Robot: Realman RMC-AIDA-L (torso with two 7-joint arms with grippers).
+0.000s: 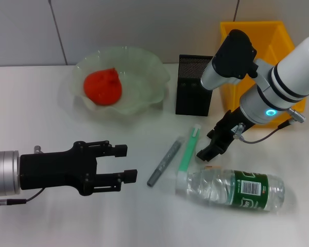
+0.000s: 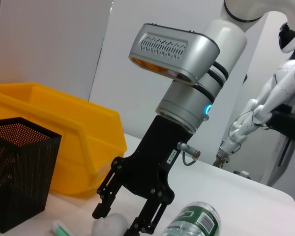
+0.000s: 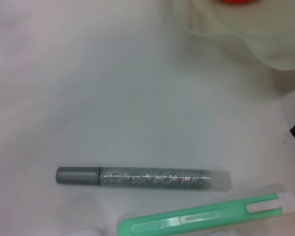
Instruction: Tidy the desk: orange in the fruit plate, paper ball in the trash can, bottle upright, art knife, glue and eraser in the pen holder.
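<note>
The orange (image 1: pixel 102 86) lies in the pale green fruit plate (image 1: pixel 149 69). On its side at the front right is the clear bottle (image 1: pixel 232 188), green label up. The green art knife (image 1: pixel 189 148) and the silver glitter glue (image 1: pixel 164 163) lie side by side before the black mesh pen holder (image 1: pixel 193 85). My right gripper (image 1: pixel 212 148) is down at the table beside the knife. In the left wrist view its part-open fingers (image 2: pixel 102 209) straddle the white paper ball (image 2: pixel 110 227). My left gripper (image 1: pixel 122 163) hovers open at the front left. I cannot make out the eraser.
The yellow trash can (image 1: pixel 257 36) stands at the back right, behind the right arm and beside the pen holder. The right wrist view shows the glue (image 3: pixel 142 178), the knife (image 3: pixel 201 219) and the plate's rim (image 3: pixel 236 39). A white humanoid robot (image 2: pixel 275 103) stands beyond the table.
</note>
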